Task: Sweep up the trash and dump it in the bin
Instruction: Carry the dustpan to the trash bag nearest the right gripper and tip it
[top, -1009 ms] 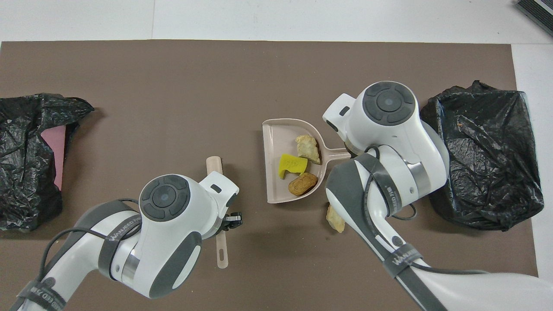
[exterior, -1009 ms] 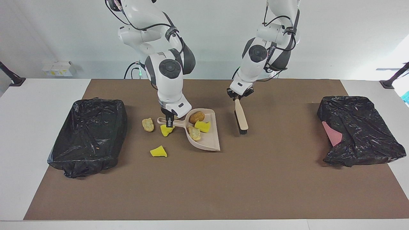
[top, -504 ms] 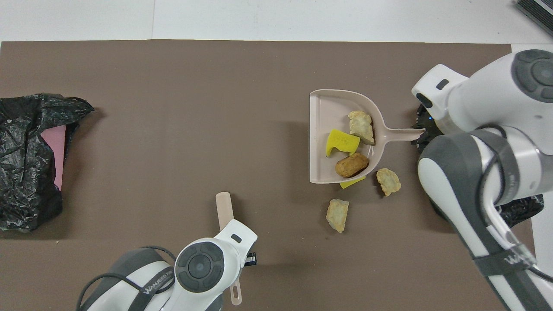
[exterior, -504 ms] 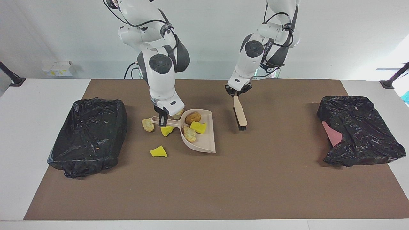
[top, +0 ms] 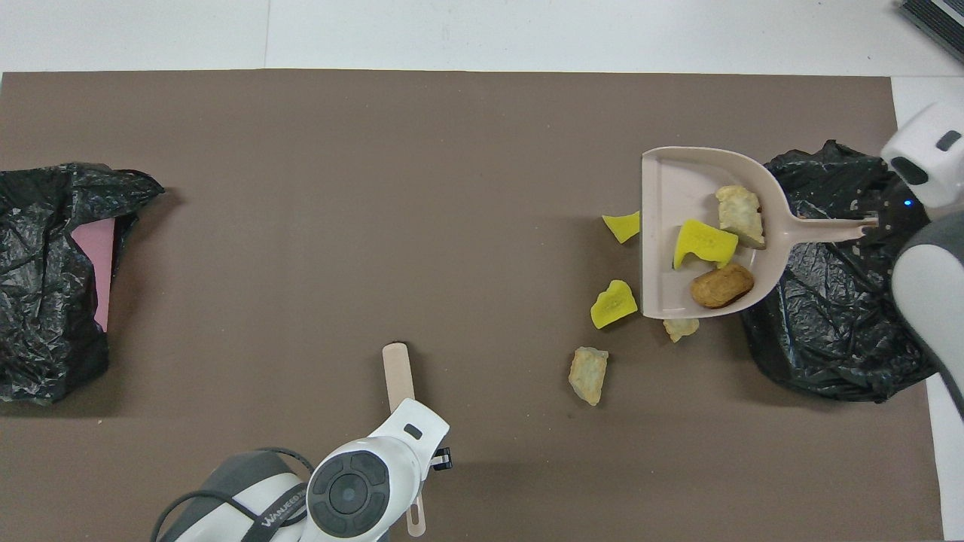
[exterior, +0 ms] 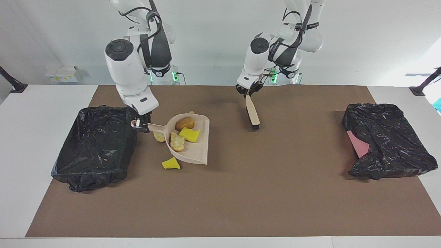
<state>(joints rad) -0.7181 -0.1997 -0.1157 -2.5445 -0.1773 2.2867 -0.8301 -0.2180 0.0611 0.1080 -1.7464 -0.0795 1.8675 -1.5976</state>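
My right gripper is shut on the handle of the beige dustpan, held well above the mat beside the black-lined bin. The handle tip is over the bin's rim. In the pan lie three pieces of trash: an orange-brown lump, a yellow wedge and a beige chunk. Loose on the mat are two yellow wedges and two beige chunks. My left gripper is opening around the brush, which is down at the mat.
A second bin in a crumpled black bag, with pink showing at one side, stands at the left arm's end of the brown mat. White table borders the mat.
The right arm lifted the loaded dustpan and carried it toward the bin at its end, uncovering loose pieces on the mat. The left arm drew the brush back toward the robots.
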